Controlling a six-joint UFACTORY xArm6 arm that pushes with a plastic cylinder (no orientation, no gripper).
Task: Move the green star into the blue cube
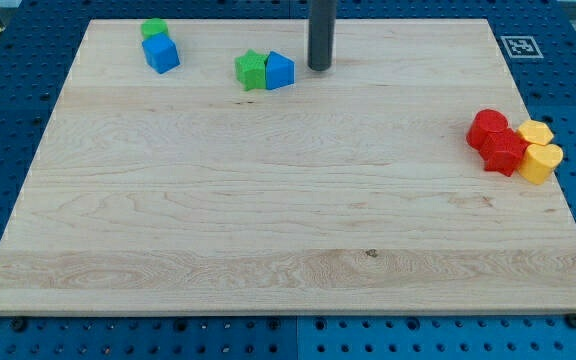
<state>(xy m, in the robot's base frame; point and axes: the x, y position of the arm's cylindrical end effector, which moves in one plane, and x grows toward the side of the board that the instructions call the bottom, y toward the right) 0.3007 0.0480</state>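
Note:
The green star (252, 70) lies near the view's top, left of centre. A small blue block (280, 71) touches its right side. A blue cube (161, 53) sits at the top left, apart from the star, with a green block (153, 29) right behind it. My tip (319, 67) rests on the board just right of the small blue block, with a small gap between them. The rod rises out of the view's top.
Two red blocks (488, 128) (505, 152) and two yellow blocks (536, 132) (542, 162) cluster at the board's right edge. A fiducial marker (517, 46) is at the top right corner of the wooden board (268, 230).

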